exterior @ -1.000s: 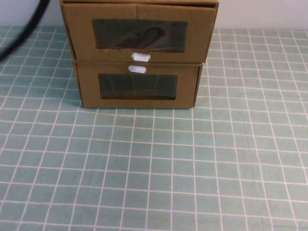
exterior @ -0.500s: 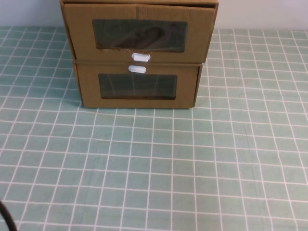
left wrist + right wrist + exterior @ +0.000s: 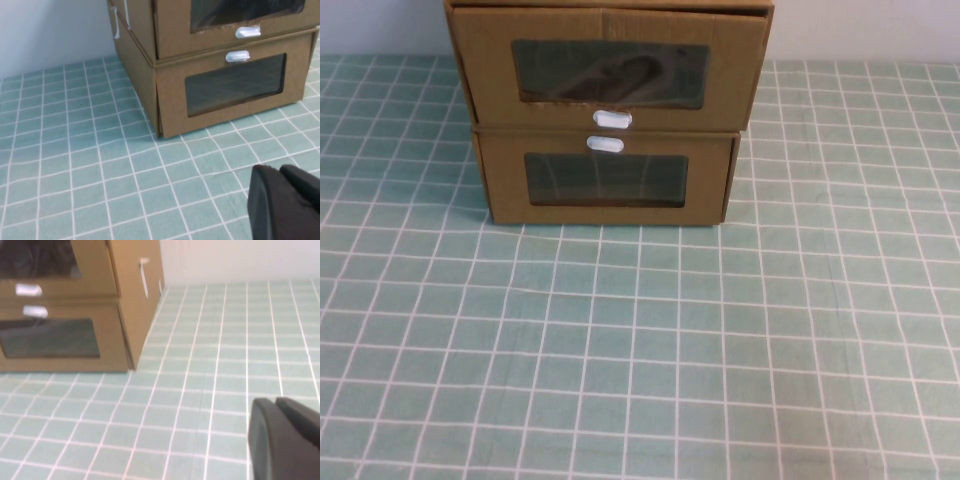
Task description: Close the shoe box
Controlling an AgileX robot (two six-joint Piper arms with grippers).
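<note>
Two cardboard boxes stand stacked at the far middle of the table point(image 3: 640, 350), against the back wall point(image 3: 50, 30). The upper one, the shoe box point(image 3: 610, 70), has a window with a white tab point(image 3: 612, 119) just below it; something dark lies behind the window. Its front face overhangs the lower box point(image 3: 607, 180) a little toward the robot and to both sides. The lower box carries its own tab point(image 3: 605, 144) above its window, so the two tabs sit close together, one over the other.

The checked teal cloth stretches open from the boxes' front edge to the near edge, and to both sides of the stack.

Neither arm shows in the high view. The left gripper point(image 3: 285, 202) appears only in its wrist view, as a dark body hanging over the cloth, well short of the boxes and off their left front corner. The right gripper point(image 3: 285, 437) shows likewise in its wrist view, over bare cloth off the stack's right front corner. Both grippers' jaws are clenched shut, holding nothing.
</note>
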